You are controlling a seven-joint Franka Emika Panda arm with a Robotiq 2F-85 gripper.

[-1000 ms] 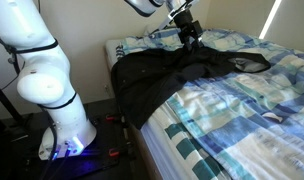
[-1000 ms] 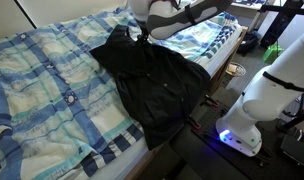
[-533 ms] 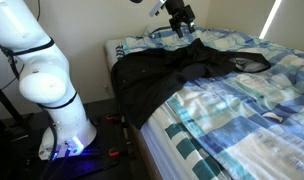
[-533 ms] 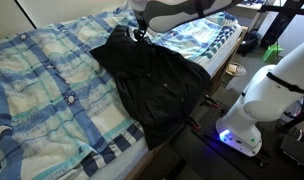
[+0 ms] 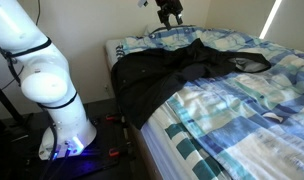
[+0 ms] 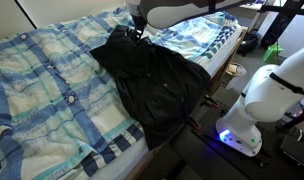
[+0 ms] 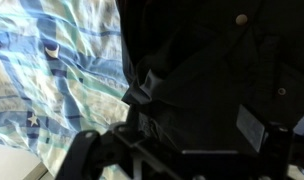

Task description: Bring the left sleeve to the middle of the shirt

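Note:
The black shirt (image 5: 167, 72) lies rumpled across the near side of the bed and hangs over its edge; it also shows in an exterior view (image 6: 157, 85) and fills the wrist view (image 7: 222, 60). A narrow fold of black fabric, seemingly the left sleeve (image 5: 198, 47), lies bunched on top of the shirt's body. The shirt's other black sleeve (image 5: 254, 63) reaches out onto the quilt. My gripper (image 5: 171, 13) hangs above the shirt, apart from it, also in an exterior view (image 6: 136, 26). In the wrist view its jaws (image 7: 197, 108) are spread with nothing between them.
The blue-and-white checked quilt (image 5: 242, 110) covers the bed (image 6: 42, 90). The robot's white base (image 5: 54, 95) stands on a dark platform beside the bed, also in an exterior view (image 6: 260, 100). A small dark object (image 5: 275, 118) lies on the quilt.
My gripper has risen up and away from the bunched fabric it was touching a second ago. The fabric stays where it lay on the shirt.

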